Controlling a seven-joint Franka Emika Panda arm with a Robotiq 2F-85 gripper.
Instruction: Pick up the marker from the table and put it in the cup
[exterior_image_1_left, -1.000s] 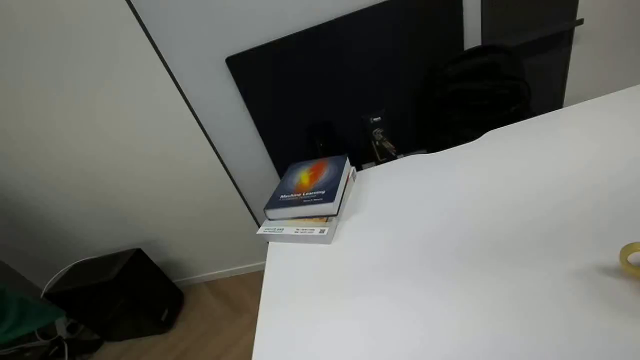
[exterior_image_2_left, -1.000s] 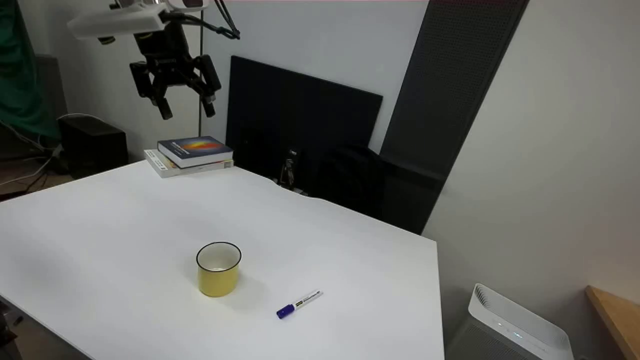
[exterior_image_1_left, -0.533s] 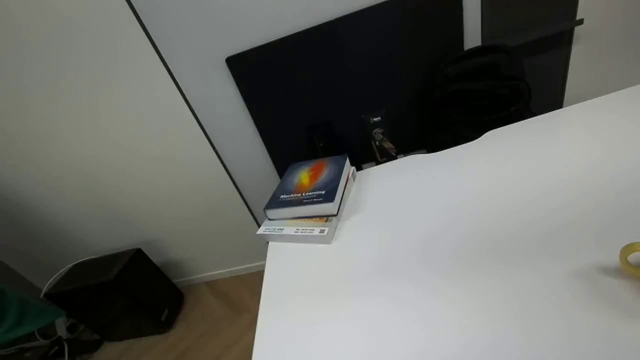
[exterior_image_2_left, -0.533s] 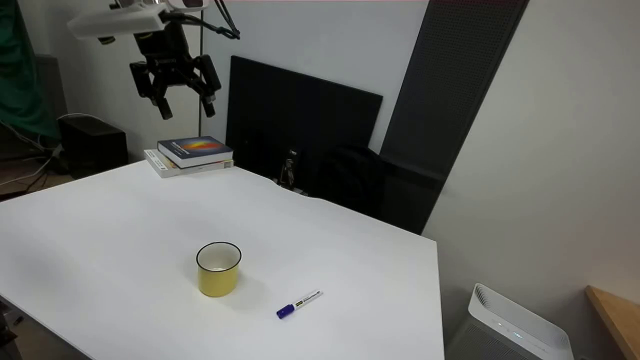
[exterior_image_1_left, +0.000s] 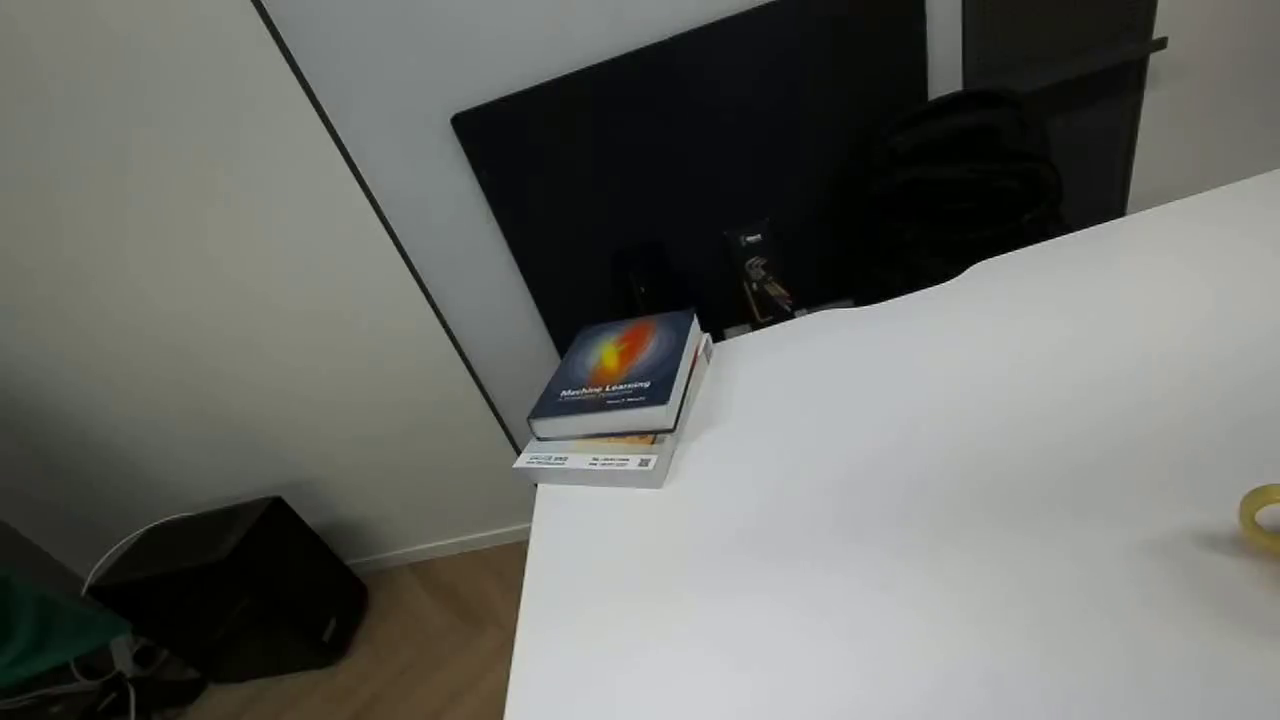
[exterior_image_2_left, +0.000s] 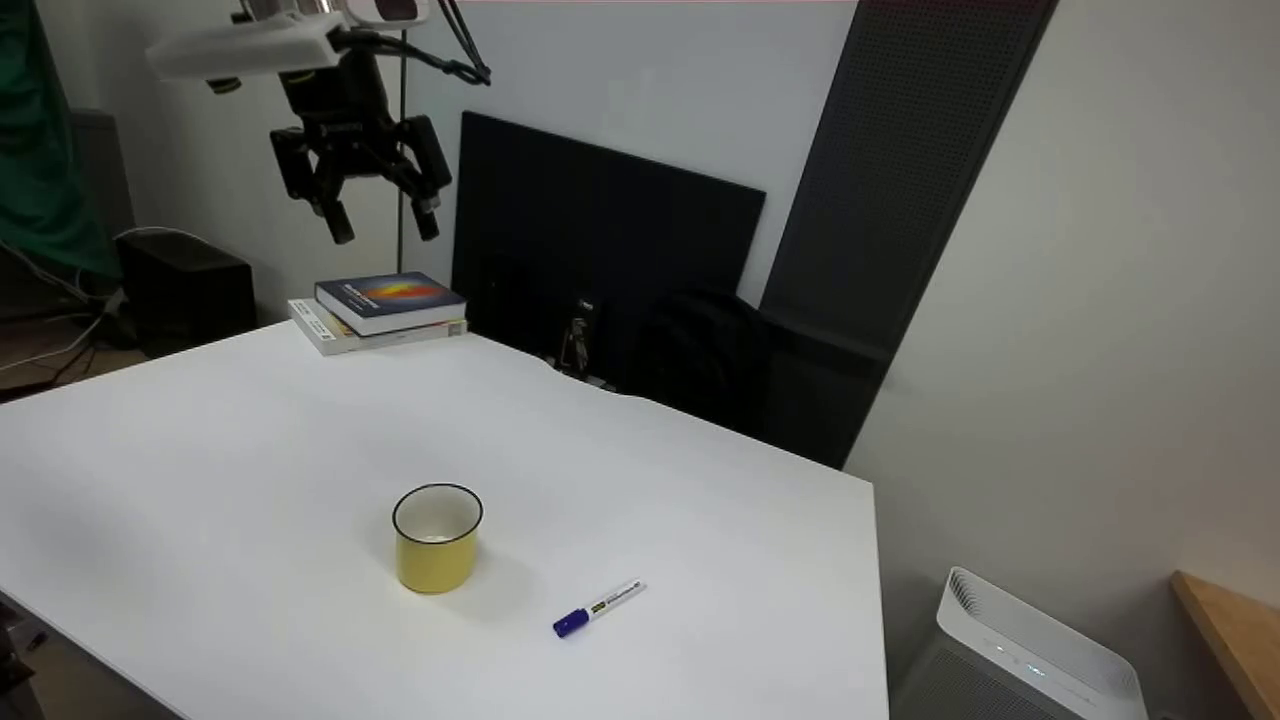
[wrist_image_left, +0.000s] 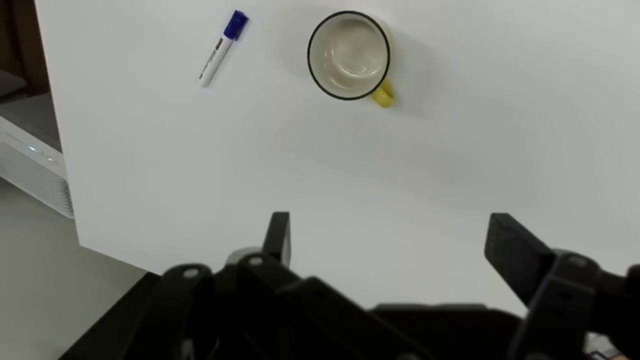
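Note:
The marker (exterior_image_2_left: 600, 608) is white with a blue cap and lies on the white table (exterior_image_2_left: 250, 450). It also shows at the upper left of the wrist view (wrist_image_left: 216, 60). The cup (exterior_image_2_left: 436, 562) is yellow with a dark rim, stands upright and looks empty; the marker lies apart from it. In the wrist view the cup (wrist_image_left: 349, 55) is at top centre, its handle toward the lower right. Only its yellow handle (exterior_image_1_left: 1256, 520) shows at an exterior view's right edge. My gripper (exterior_image_2_left: 385, 232) is open and empty, high above the table, far from both. Its fingers (wrist_image_left: 390, 230) are spread wide.
Two stacked books (exterior_image_2_left: 390, 305) lie at the table's far corner, below my gripper, and also show in an exterior view (exterior_image_1_left: 615, 400). A large black panel (exterior_image_2_left: 600, 240) and a black bag (exterior_image_1_left: 960, 190) stand behind the table. A white appliance (exterior_image_2_left: 1040, 650) stands beyond the table's edge.
My gripper has shifted slightly right and down in an exterior view within the last half second, still open. The marker, cup and books have not moved.

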